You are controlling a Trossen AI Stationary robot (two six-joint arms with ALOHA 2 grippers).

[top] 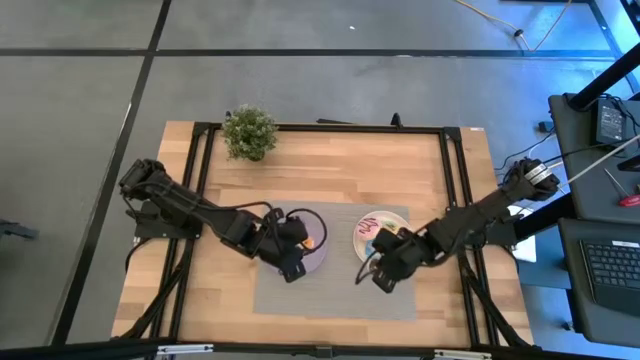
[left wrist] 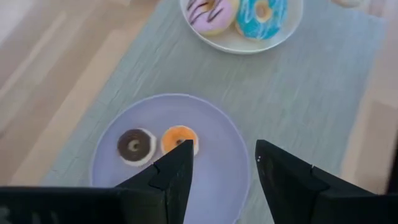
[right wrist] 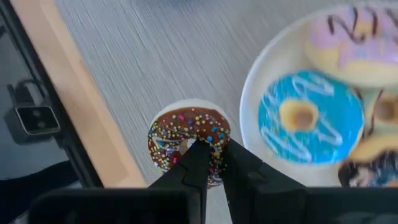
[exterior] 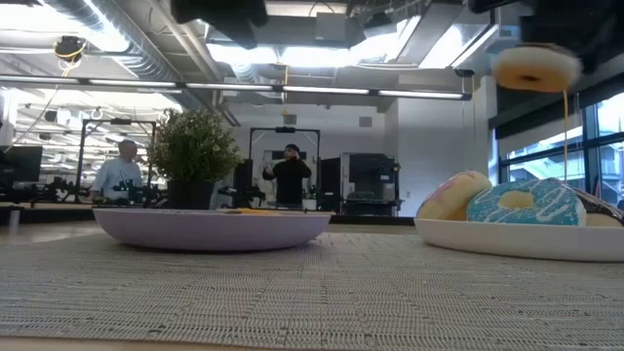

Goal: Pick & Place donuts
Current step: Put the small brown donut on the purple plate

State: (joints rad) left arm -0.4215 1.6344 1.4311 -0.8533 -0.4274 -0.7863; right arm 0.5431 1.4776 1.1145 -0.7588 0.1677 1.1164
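Observation:
My right gripper [right wrist: 214,150] is shut on a chocolate donut with coloured sprinkles [right wrist: 186,134], beside the white plate [right wrist: 252,93], off its near side. That plate [top: 366,243] carries a blue donut [right wrist: 309,116], a pink donut with dark stripes [right wrist: 351,37] and others at its edge. My left gripper [left wrist: 221,149] is open and hovers over the lilac plate [left wrist: 118,180]. On this plate lie a mini chocolate donut [left wrist: 135,146] and a mini orange donut [left wrist: 179,138]. In the low view the held donut [exterior: 536,66] hangs high above the white plate [exterior: 507,239]. My right gripper pinches the sprinkled donut's ring [right wrist: 214,140] between its two fingers. One fingertip [right wrist: 198,152] sits at the hole and the other [right wrist: 236,155] on the outer side. The fingers come from above. The donut is lifted clear, lying roughly flat, icing up.
A grey mat [top: 335,290] lies under both plates on the wooden table. A potted plant [top: 249,131] stands at the far edge. Black frame rails [top: 455,170] run along the table's sides. People stand in the room behind [exterior: 290,175].

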